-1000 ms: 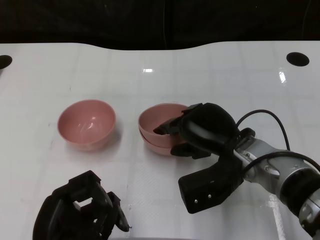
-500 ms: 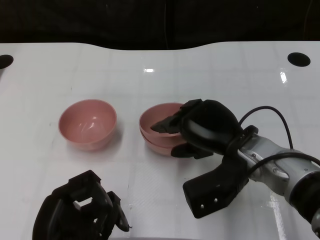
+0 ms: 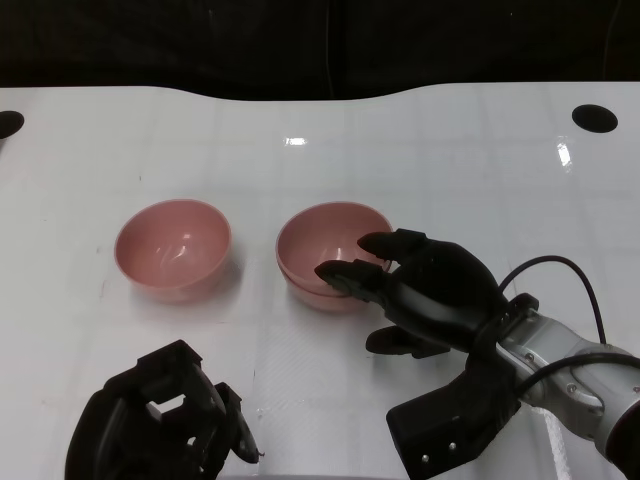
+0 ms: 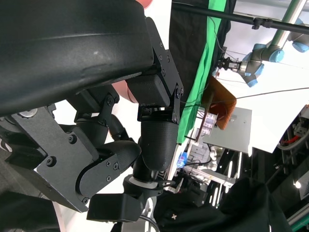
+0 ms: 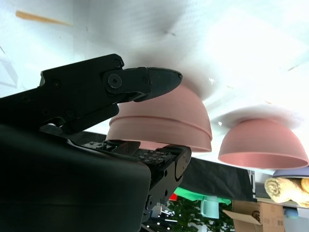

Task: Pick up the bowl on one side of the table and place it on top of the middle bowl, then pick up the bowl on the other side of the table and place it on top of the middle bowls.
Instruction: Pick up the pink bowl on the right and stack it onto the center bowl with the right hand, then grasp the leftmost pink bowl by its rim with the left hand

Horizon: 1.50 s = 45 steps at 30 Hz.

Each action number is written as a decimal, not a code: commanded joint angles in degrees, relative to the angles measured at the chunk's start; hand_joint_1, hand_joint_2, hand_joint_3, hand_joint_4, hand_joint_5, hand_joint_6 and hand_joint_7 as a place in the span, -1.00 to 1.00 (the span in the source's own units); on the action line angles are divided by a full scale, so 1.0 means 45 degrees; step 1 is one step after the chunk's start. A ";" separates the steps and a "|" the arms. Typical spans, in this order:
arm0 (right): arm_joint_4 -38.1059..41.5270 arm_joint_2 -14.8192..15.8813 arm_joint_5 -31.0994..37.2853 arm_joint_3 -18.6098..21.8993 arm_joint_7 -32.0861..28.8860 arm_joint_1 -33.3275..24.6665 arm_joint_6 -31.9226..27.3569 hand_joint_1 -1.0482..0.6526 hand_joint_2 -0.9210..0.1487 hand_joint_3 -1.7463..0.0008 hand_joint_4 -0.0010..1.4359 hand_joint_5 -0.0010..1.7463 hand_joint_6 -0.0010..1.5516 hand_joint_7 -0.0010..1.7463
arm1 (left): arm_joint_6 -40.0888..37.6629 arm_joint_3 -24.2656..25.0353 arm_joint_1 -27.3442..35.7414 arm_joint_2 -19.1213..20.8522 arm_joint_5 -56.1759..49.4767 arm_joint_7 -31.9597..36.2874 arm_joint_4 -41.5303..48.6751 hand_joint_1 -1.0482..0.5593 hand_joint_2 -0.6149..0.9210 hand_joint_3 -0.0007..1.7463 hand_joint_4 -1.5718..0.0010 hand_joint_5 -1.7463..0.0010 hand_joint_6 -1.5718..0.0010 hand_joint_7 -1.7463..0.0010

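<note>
— bowls? 
— two stacked bowls mid-table, lone bowl well left of them.
— hands?
— right hand spread, empty, fingertips at stack's rim. left hand curled, holding nothing.

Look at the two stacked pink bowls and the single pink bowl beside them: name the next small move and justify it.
Probably: draw the right robot hand back from the stacked bowls. The middle stack already holds two bowls, and the right robot hand is open beside it, holding nothing. The single bowl sits untouched on the left hand's side.
</note>
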<state>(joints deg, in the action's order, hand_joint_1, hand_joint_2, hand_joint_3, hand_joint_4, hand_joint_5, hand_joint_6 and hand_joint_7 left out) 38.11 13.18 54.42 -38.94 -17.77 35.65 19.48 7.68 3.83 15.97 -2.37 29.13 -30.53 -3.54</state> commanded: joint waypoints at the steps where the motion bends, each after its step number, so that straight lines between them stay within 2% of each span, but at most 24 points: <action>1: -0.0002 0.0113 -0.0056 0.0017 0.0131 -0.0010 -0.0044 -0.66 -1.00 0.57 -0.74 -0.98 -0.72 -1.00 | -0.0041 0.0023 0.0094 0.0114 -0.0022 0.0085 -0.0212 0.14 0.26 0.32 -0.27 -0.63 -0.22 -0.47; 7: 0.0174 0.0036 -0.0246 0.0149 -0.0267 -0.0010 0.0271 -0.64 -1.00 0.56 -0.74 -0.98 -0.75 -1.00 | -0.0025 0.0010 0.0126 0.0105 -0.0040 0.0070 -0.0213 0.17 0.26 0.33 -0.28 -0.61 -0.23 -0.45; 11: 0.0284 -0.0037 -0.0398 0.0317 -0.1045 -0.0073 0.0649 -0.62 -1.00 0.56 -0.72 -0.97 -0.76 -0.99 | -0.0117 0.0001 0.0147 0.0104 -0.0040 0.0146 -0.0288 0.18 0.25 0.37 -0.28 -0.60 -0.24 -0.45; 17: 0.0189 -0.0036 -0.0696 0.0600 -0.2151 -0.0312 0.1176 -0.50 -1.00 0.63 -0.45 -0.84 -0.54 -0.90 | -0.0029 0.0017 0.0110 0.0102 -0.0066 0.0101 -0.0218 0.15 0.29 0.29 -0.29 -0.60 -0.24 -0.45; 20: -0.0547 0.0311 -0.1033 0.0953 -0.2157 -0.0746 0.1587 -0.45 -1.00 0.61 -0.30 -0.76 -0.41 -0.85 | -0.0025 0.0058 0.0038 0.0069 -0.0056 0.0164 -0.0178 0.15 0.27 0.33 -0.29 -0.60 -0.25 -0.45; 22: -0.1010 0.0567 -0.1268 0.1230 -0.2266 -0.1115 0.1934 -0.39 -1.00 0.69 -0.18 -0.67 -0.31 -0.82 | 0.0019 0.0059 -0.0003 0.0039 -0.0052 0.0149 -0.0130 0.15 0.26 0.34 -0.29 -0.61 -0.24 -0.45; 25: -0.1463 0.0838 -0.1511 0.1621 -0.2552 -0.1637 0.2488 -0.33 -1.00 0.75 -0.30 -0.21 -0.16 -0.85 | 0.0013 0.0036 -0.0013 -0.0001 -0.0063 0.0199 -0.0164 0.15 0.26 0.35 -0.28 -0.61 -0.23 -0.45; 28: -0.1913 0.0967 -0.1767 0.2026 -0.2757 -0.2161 0.2936 -0.31 -1.00 0.75 -0.29 -0.05 -0.08 -0.83 | -0.0043 0.0040 -0.0022 0.0008 -0.0112 0.0333 -0.0234 0.15 0.25 0.34 -0.28 -0.62 -0.23 -0.46; 33: -0.2973 0.1278 -0.2202 0.2697 -0.2915 -0.3191 0.3708 -0.16 -0.95 0.85 -0.09 0.26 0.20 -0.63 | -0.0090 -0.0019 0.0005 0.0067 -0.0219 0.0544 -0.0433 0.15 0.23 0.38 -0.28 -0.64 -0.24 -0.47; 34: -0.3191 0.1351 -0.2220 0.2815 -0.2964 -0.3394 0.3842 -0.15 -0.91 0.82 -0.08 0.32 0.18 -0.53 | -0.0093 -0.0036 0.0015 0.0080 -0.0250 0.0589 -0.0493 0.15 0.23 0.39 -0.28 -0.64 -0.24 -0.47; 35: -0.3369 0.1409 -0.2209 0.2922 -0.3045 -0.3574 0.3990 -0.13 -0.80 0.70 -0.05 0.35 0.14 -0.36 | -0.0118 -0.0050 0.0036 0.0079 -0.0277 0.0650 -0.0567 0.15 0.22 0.40 -0.28 -0.64 -0.24 -0.47; 36: -0.3544 0.1468 -0.2176 0.3020 -0.3127 -0.3757 0.4137 -0.11 -0.59 0.47 -0.02 0.38 0.09 -0.21 | -0.0151 -0.0058 0.0061 0.0067 -0.0314 0.0737 -0.0646 0.15 0.23 0.39 -0.29 -0.62 -0.25 -0.46; 37: -0.3732 0.1559 -0.2213 0.3120 -0.3131 -0.3976 0.4318 -0.07 -0.32 0.15 0.00 0.42 0.07 -0.06 | -0.0134 -0.0071 0.0074 0.0047 -0.0389 0.0833 -0.0710 0.15 0.26 0.36 -0.29 -0.61 -0.26 -0.44; 39: -0.4156 0.1762 -0.2393 0.3339 -0.2943 -0.4512 0.4627 -0.03 -0.03 -0.17 0.00 0.48 0.08 0.06 | 0.0158 -0.0121 0.0095 -0.0031 -0.0802 0.1095 -0.0784 0.14 0.32 0.28 -0.29 -0.58 -0.27 -0.40; 45: -0.4567 0.2042 -0.2772 0.3891 -0.2940 -0.5514 0.5762 0.06 0.17 -0.38 0.01 0.56 0.06 0.18 | 0.0823 -0.0200 -0.0031 -0.0048 -0.1480 0.1395 -0.0923 0.10 0.39 0.21 -0.26 -0.53 -0.24 -0.37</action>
<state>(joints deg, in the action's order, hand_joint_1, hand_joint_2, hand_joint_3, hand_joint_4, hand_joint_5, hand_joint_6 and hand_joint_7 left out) 18.35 21.09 43.11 -22.63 -30.80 11.68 44.18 10.35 2.74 15.86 -2.92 22.83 -24.82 -6.97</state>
